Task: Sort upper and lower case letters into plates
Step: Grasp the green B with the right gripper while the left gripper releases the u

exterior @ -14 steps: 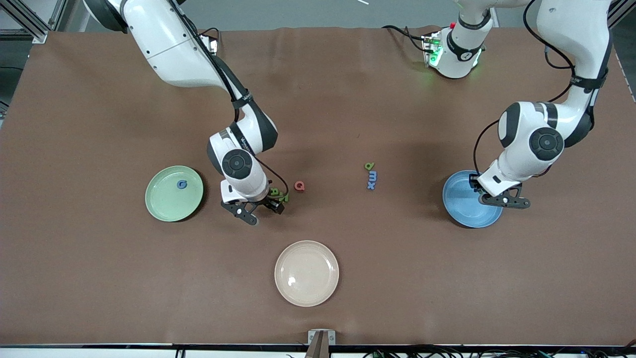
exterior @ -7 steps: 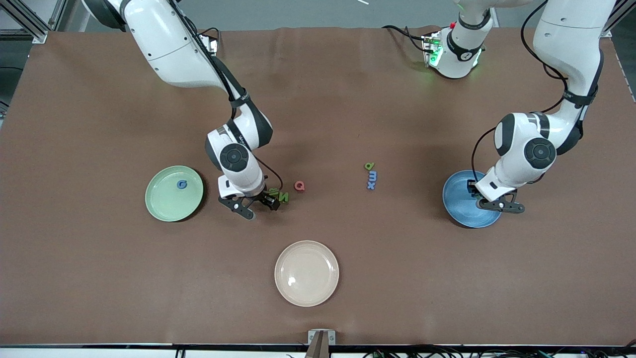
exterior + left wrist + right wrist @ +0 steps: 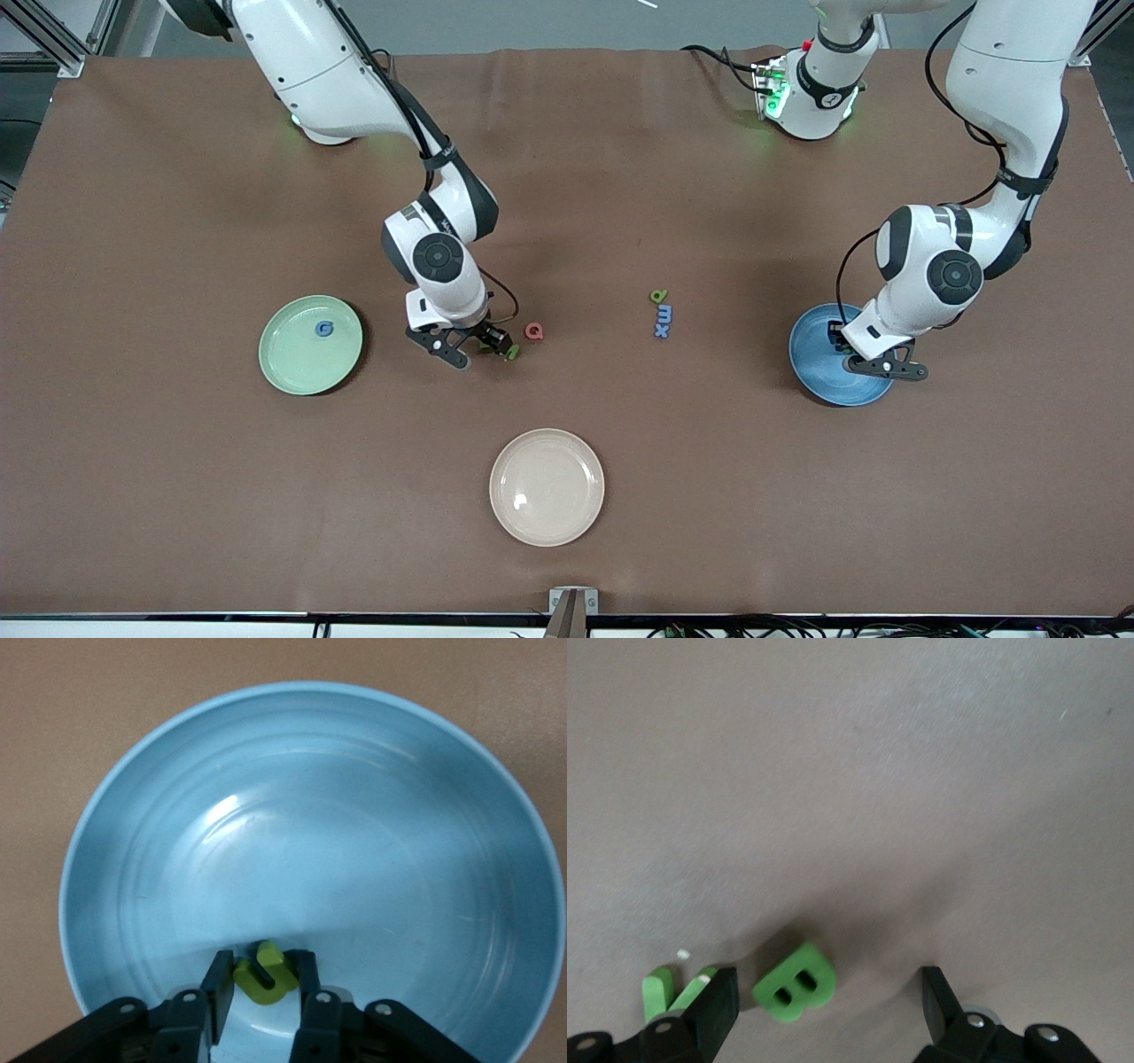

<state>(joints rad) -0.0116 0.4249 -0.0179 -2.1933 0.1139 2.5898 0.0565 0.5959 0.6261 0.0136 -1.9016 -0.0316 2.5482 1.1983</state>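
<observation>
Since a second ago the right gripper point(image 3: 476, 347) has shifted toward the pink Q point(image 3: 533, 331), and the left gripper point(image 3: 873, 361) has drawn a little farther in over the blue plate point(image 3: 819, 383).

Low in the right wrist view, the right gripper's fingers point(image 3: 718, 1001) stand spread wide with the green B point(image 3: 795, 983) lying flat on the worktop point(image 3: 177, 487) between them, near one finger; the green N point(image 3: 671, 989) lies just outside that finger. The front view hides the B under the gripper and shows only a green scrap by the fingertips.

At the bottom of the left wrist view, the left gripper's fingers point(image 3: 219, 983) sit close on either side of the green u point(image 3: 263, 972) over the plate's floor; whether they pinch it I cannot tell. The front view does not show this letter.

In the left of the front view, the blue G point(image 3: 325, 329) lies in the light green plate point(image 3: 285, 369). Right of centre, the green p-like letter point(image 3: 658, 296), blue m point(image 3: 664, 313) and blue x point(image 3: 661, 330) lie in a short column on the worktop. Low in the centre sits a cream plate point(image 3: 547, 486).
</observation>
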